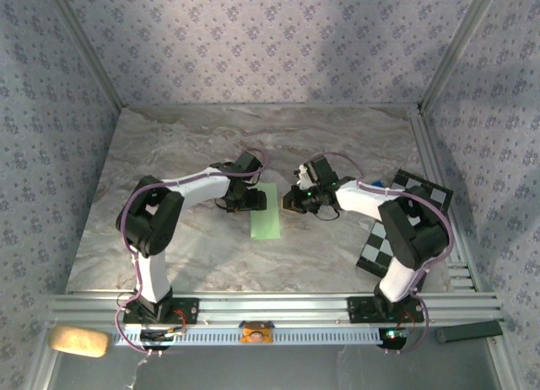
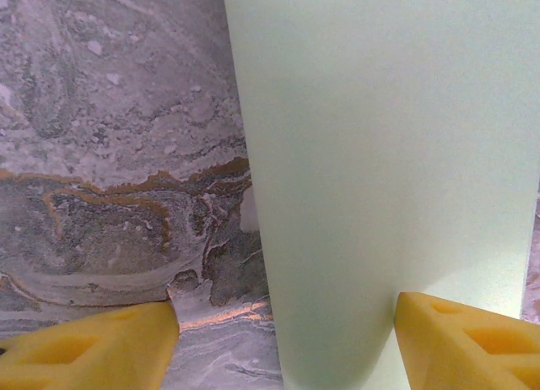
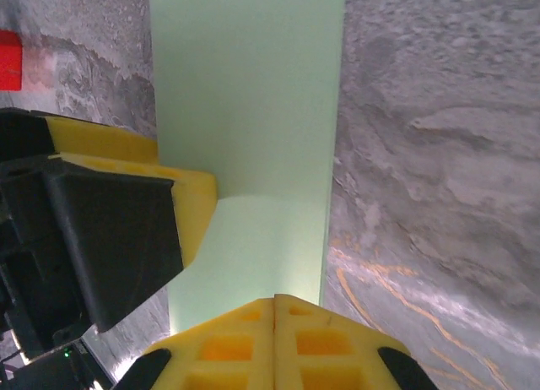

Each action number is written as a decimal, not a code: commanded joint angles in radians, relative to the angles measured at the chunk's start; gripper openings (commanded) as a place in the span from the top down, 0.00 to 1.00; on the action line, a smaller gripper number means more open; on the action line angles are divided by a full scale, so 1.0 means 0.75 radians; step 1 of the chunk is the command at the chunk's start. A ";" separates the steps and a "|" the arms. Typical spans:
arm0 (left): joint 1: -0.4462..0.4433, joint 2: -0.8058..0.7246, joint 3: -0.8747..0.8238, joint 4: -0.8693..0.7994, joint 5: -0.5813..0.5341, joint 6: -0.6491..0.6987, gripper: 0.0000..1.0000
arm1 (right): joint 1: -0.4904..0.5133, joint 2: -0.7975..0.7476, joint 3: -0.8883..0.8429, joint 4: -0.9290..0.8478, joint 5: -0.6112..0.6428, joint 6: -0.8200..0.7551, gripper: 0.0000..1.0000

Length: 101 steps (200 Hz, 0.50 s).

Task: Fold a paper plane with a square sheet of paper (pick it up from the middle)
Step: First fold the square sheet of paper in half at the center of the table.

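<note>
The square sheet of paper, pale green, lies mid-table folded into a long narrow strip. My left gripper sits at the strip's left edge, open. In the left wrist view the left gripper has one yellow finger over bare marble and the other over the paper, whose left edge lies between them. My right gripper is just right of the strip. Seen from its own wrist, the right gripper is shut, fingertips together at the near end of the paper, with nothing visible between them.
A black-and-white checkered board lies at the table's right side under the right arm. A small red square sits on the marble beyond the left gripper's finger. A tan sponge-like block rests off the table at front left.
</note>
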 commanded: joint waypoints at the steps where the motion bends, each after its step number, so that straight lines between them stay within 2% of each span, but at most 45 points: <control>1: 0.003 0.106 -0.047 0.061 -0.036 0.014 0.29 | 0.027 0.056 0.064 -0.049 0.004 0.006 0.96; 101: 0.004 0.127 -0.039 0.065 -0.024 0.013 0.29 | 0.067 0.217 0.192 -0.038 -0.038 0.025 0.98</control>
